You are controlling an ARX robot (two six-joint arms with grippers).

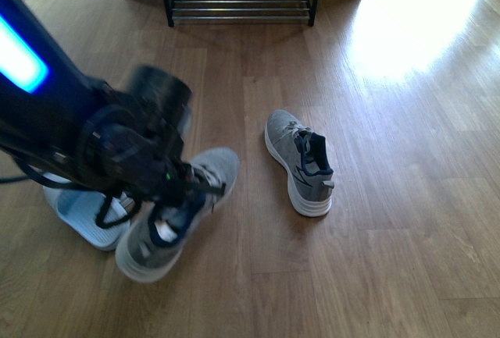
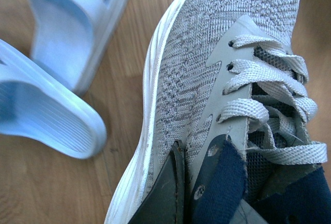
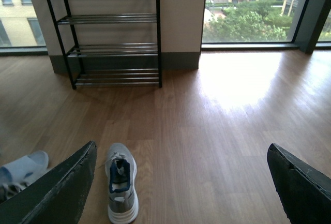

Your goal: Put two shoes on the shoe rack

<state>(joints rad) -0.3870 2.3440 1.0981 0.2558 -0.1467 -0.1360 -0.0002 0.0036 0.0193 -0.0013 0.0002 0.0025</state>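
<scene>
Grey knit sneakers (image 1: 301, 162) with navy lining, pale blue slides (image 2: 67, 32), black rack (image 1: 238, 8).

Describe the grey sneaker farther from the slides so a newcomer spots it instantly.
Start at the black rack at the back, then come nearer. The sneaker stands alone mid-floor, toe toward the rack; its twin is beside the slides.

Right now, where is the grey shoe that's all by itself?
In the front view, the lone grey sneaker sits on the floor right of centre, right of its twin, short of the shoe rack.
</scene>
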